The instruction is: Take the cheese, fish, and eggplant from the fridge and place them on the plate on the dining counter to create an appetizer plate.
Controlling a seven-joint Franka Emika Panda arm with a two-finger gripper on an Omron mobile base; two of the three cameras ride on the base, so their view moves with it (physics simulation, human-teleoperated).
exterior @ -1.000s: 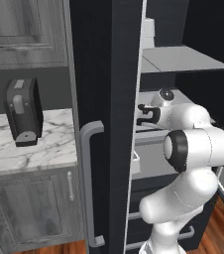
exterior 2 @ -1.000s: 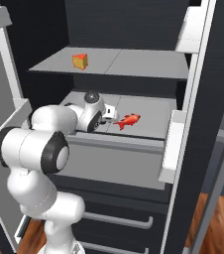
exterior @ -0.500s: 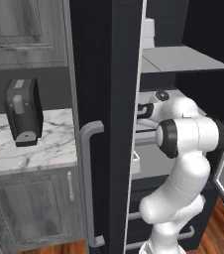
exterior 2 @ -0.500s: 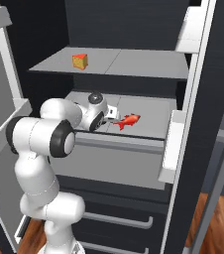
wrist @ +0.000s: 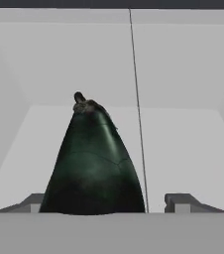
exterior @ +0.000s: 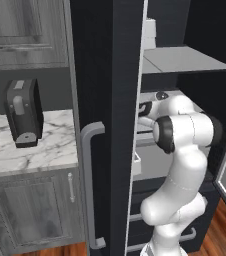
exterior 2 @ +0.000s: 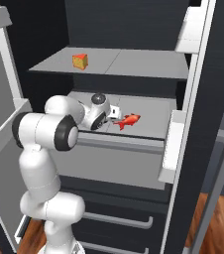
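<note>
Looking along your pincer point(wrist: 104, 203), you see the eggplant point(wrist: 95, 163) standing between its 2 spread fingertips point(wrist: 181, 202), apparently untouched, on the fridge point(exterior 2: 134, 119) shelf. The fish point(exterior 2: 128, 120) lies just beside the pincer; the cheese point(exterior 2: 80, 61) sits above.

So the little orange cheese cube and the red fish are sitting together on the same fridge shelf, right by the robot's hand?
Not quite. The fish does lie on the shelf by the gripper, but the cheese sits alone on the shelf above it. The right base view shows both shelves of the open fridge.
</note>
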